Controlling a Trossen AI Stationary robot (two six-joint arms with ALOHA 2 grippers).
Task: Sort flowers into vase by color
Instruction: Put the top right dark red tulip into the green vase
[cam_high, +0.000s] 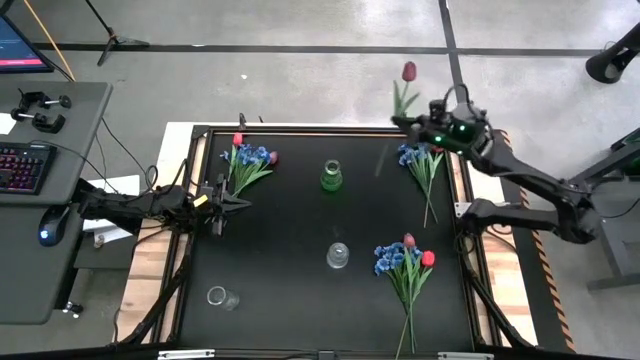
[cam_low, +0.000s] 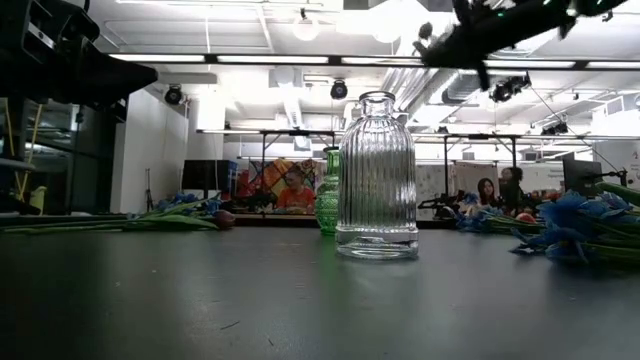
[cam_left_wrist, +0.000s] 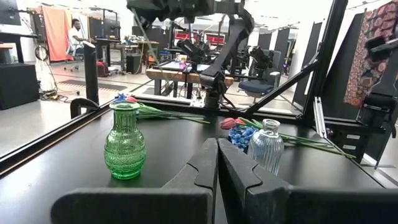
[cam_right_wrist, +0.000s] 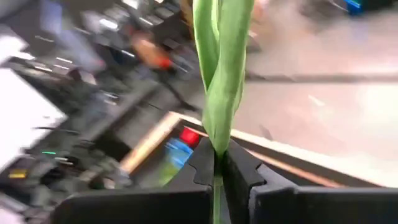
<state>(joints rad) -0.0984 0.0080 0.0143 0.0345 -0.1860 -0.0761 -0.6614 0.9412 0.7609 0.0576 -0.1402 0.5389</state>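
The right hand (cam_high: 424, 122), clenched on a pink-maroon tulip (cam_high: 408, 72) stem, should keep it vertical and approach the green vase (cam_high: 332, 177) from directly above.

We see a grey concrete floor (cam_high: 300, 90) around the black table (cam_high: 300, 220). Left of the table stands a grey desk (cam_high: 50, 200); beyond the table, ceiling strip lights (cam_low: 260, 58) glow.

You won't find any readable text, label, brand, number or sign in these views; the monitor (cam_high: 20, 45) at the upper left of the high view is illegible.
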